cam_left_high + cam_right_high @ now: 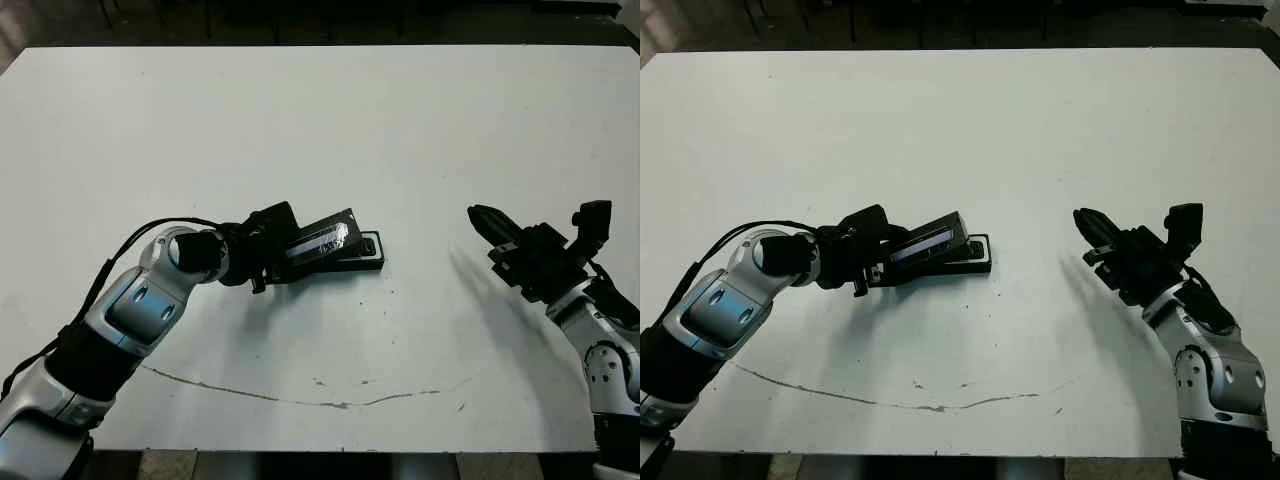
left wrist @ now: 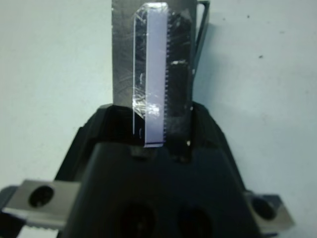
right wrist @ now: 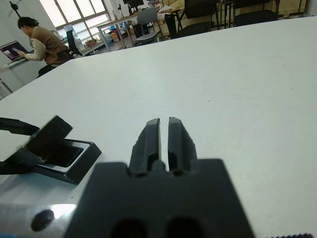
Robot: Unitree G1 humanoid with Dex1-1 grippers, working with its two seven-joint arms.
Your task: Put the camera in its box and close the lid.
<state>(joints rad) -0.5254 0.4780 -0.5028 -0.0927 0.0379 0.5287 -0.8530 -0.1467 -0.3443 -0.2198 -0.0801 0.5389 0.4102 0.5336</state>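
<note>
Left gripper (image 1: 282, 248) is clamped on the lid (image 1: 322, 240), fingers pinching its near end; the lid sticks out past the fingertips, tilted up, over the box (image 1: 368, 256). In the left wrist view the lid (image 2: 157, 74) shows as a black panel with a pale strip running its length, surface scuffed and glossy, seated deep between the fingers (image 2: 203, 131). The box sits on the white table (image 1: 320, 130) just left of centre, black rim, its far end sticking out from under the lid; the right wrist view shows its open end with a dark inside (image 3: 64, 154), lid raised above it at an angle. Can't tell from any view whether the camera is inside the box: the interior looks dark but is mostly covered. Right gripper (image 1: 488, 222) hangs over bare table well apart from the box on the right, fingers (image 3: 148, 141) pressed nearly together with only a thin slit between, gripping nothing. A person sits at a desk far beyond the table (image 3: 37, 39).
</note>
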